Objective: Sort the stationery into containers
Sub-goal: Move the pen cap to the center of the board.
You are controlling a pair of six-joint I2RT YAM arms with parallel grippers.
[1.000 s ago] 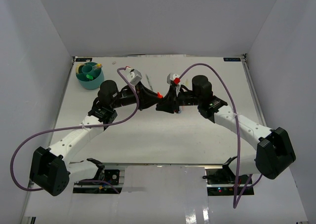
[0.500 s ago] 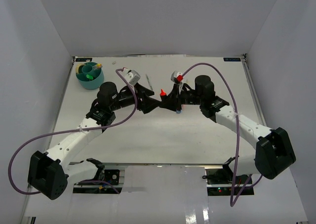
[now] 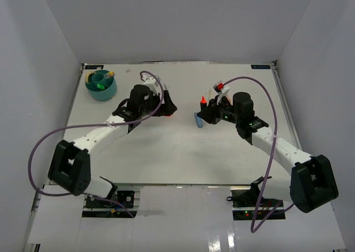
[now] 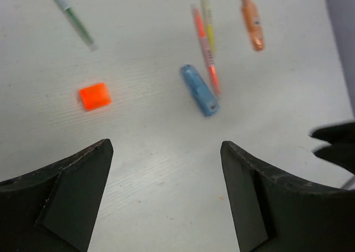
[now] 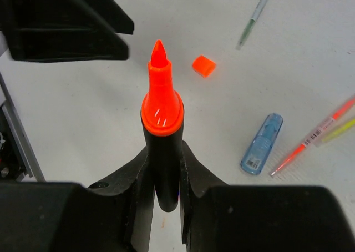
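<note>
My right gripper (image 5: 165, 152) is shut on an orange-black highlighter (image 5: 161, 116), which stands upright with its orange tip bare (image 3: 203, 101). On the table beyond it lie a small orange cap (image 5: 204, 65), a blue highlighter (image 5: 262, 144), a green pen (image 5: 254, 16) and a pink pen (image 5: 313, 138) beside a yellow pen (image 5: 339, 128). My left gripper (image 4: 165, 146) hangs open over bare table, with the orange cap (image 4: 94, 95) ahead to its left and the blue highlighter (image 4: 198, 90) ahead. The round teal container (image 3: 101, 84) stands at the far left and holds several items.
An orange highlighter (image 4: 252, 24) lies past the pens in the left wrist view. The two grippers face each other across the middle, a short gap apart (image 3: 168, 106), (image 3: 204, 112). Purple cables loop above both arms. White walls close in the table on three sides.
The grippers were together at the highlighter; now they have drawn apart. My left gripper opened and swung back left; my right moved right, keeping the uncapped highlighter.
</note>
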